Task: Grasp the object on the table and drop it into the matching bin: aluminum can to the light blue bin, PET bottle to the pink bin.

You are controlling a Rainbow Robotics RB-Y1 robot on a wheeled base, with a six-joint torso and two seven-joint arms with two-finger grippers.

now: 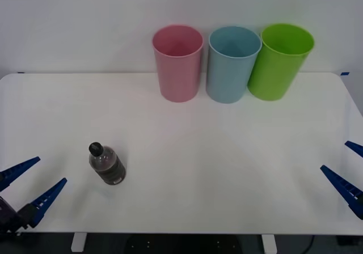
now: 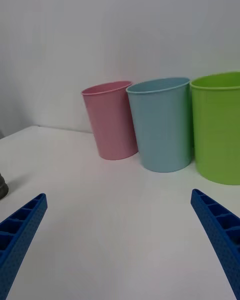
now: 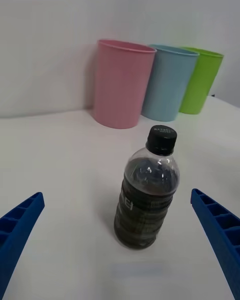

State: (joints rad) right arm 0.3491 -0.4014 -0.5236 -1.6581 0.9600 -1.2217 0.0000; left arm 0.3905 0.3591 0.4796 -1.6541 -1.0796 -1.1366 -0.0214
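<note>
pink bin (image 1: 178, 63), light blue bin (image 1: 231, 64), green bin (image 1: 279, 61): nothing seen inside | PET bottle (image 1: 106, 164) upright on table (image 1: 227, 163), just ahead of left pincer (image 1: 33, 181), fingers apart | right pincer (image 1: 347, 169) apart, table's right edge

bottle (image 3: 146, 195) carried only lettering seen: dark label band (image 3: 140, 215) bore pale letters near its edge, roughly "ei", rest wrapped out of sight, not readable. black cap (image 3: 161, 136) had faint embossed line on top, too small to read. bins and table bore no text.
</note>
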